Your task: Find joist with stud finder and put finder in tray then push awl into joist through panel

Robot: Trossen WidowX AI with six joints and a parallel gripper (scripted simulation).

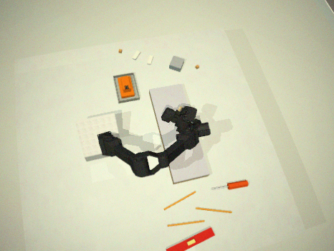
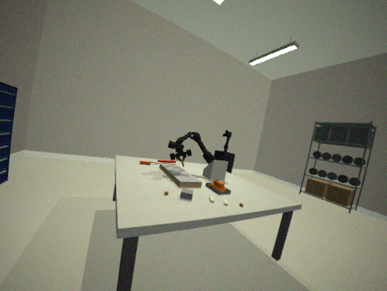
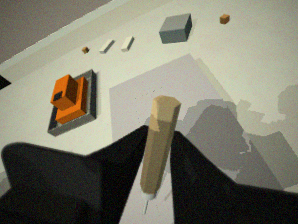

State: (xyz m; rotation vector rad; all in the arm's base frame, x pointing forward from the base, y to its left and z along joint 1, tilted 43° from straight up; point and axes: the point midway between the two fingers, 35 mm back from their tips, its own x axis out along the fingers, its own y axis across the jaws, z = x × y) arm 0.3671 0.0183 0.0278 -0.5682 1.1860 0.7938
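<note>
The awl (image 3: 161,142) (image 2: 182,161) has a tan wooden handle and a thin metal tip. My gripper (image 3: 160,133) (image 2: 181,157) is shut on its handle, with the tip pointing downward. In the top view the arm hides most of the awl. The gripper is over the middle part of the long pale floor panel (image 1: 168,95) (image 2: 188,182) (image 3: 127,107); whether the tip touches it cannot be told. The orange stud finder (image 1: 125,83) (image 2: 218,185) (image 3: 64,90) sits in the grey tray (image 1: 116,90) (image 3: 93,95). No joist is visible.
A grey block (image 1: 176,63) (image 2: 186,194) (image 3: 175,28), two small white pieces and two small brown cubes lie beyond the panel's far end. Past its near end lie an orange-handled screwdriver (image 1: 238,184), three thin sticks and a red level (image 1: 204,235).
</note>
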